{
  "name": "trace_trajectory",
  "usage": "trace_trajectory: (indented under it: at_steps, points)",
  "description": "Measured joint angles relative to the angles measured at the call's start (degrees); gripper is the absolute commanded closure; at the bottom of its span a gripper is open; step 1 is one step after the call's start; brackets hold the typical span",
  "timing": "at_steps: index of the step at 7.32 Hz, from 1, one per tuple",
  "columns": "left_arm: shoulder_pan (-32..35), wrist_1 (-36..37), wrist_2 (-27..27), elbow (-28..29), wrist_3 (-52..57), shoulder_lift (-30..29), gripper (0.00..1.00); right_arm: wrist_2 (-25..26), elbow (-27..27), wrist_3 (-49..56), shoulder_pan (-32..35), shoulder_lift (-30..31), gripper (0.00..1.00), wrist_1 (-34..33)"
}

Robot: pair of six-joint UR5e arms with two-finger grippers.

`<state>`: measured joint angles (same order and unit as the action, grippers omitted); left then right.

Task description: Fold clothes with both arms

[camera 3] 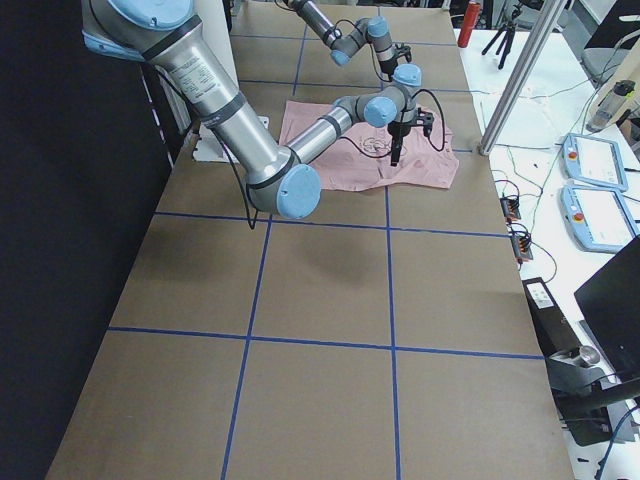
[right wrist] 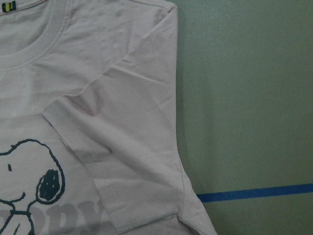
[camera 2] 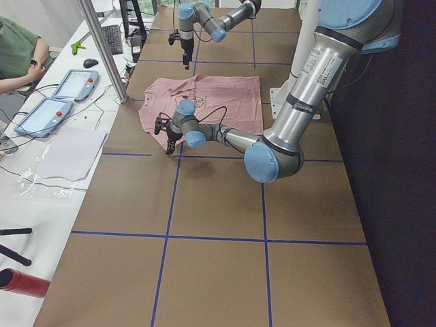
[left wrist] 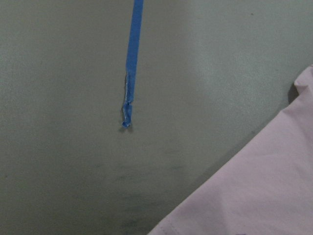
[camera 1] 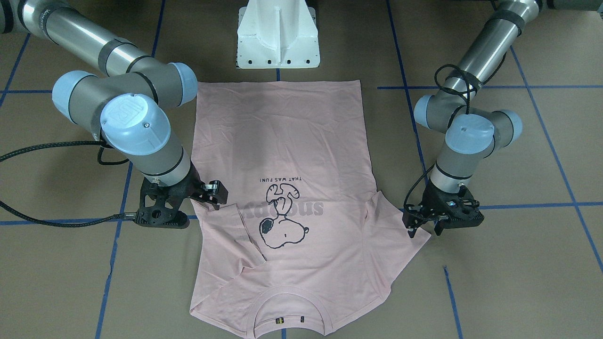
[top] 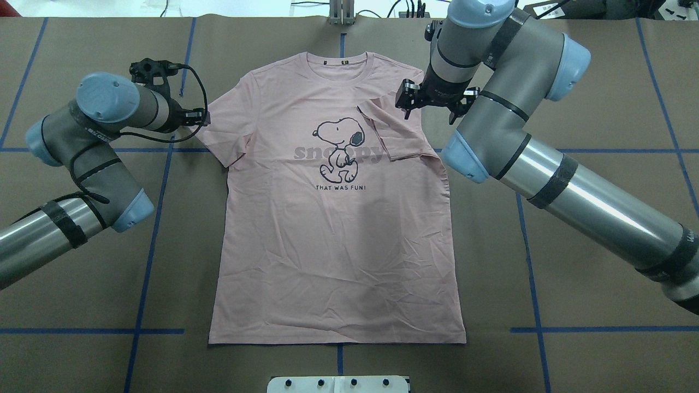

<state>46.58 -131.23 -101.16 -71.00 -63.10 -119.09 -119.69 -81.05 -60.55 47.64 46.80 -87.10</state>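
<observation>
T-shirt (top: pixel 333 229) flat; right end effector (top: pixel 430 108) hovering beside its folded-in sleeve (top: pixel 396 134).

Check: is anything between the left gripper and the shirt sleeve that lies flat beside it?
Nothing visible does. The left gripper hangs open right at the outer edge of the T-shirt's flat sleeve. The left wrist view shows only bare table and a strip of blue tape next to the cloth.

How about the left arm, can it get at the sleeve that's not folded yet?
Probably yes. The left gripper hangs at the outer edge of that flat sleeve, jaws apart, with the sleeve's corner lying between them.
</observation>
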Motion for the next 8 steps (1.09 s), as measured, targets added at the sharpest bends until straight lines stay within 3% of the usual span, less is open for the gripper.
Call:
trace_trajectory:
  at_steps: [1, 5, 7, 8]
  points:
    - [0.0, 0.0, 0.0, 0.0, 0.1, 0.0, 0.99, 0.0, 0.0, 0.0, 0.0, 0.0, 0.0, 0.0]
    - [0.0, 2.4, -0.8, -3.1, 0.0, -0.9, 1.0, 0.1, 0.0, 0.0, -0.1, 0.2, 0.0, 0.0]
    - [0.0, 10.9, -3.2, -7.5, -3.1, -5.2, 1.0, 0.1, 0.0, 0.0, -0.1, 0.3, 0.0, 0.1]
    - [-0.6, 13.1, -3.9, -6.8, -7.3, -9.0, 1.0, 0.1, -0.1, 0.0, -0.1, 0.5, 0.0, 0.1]
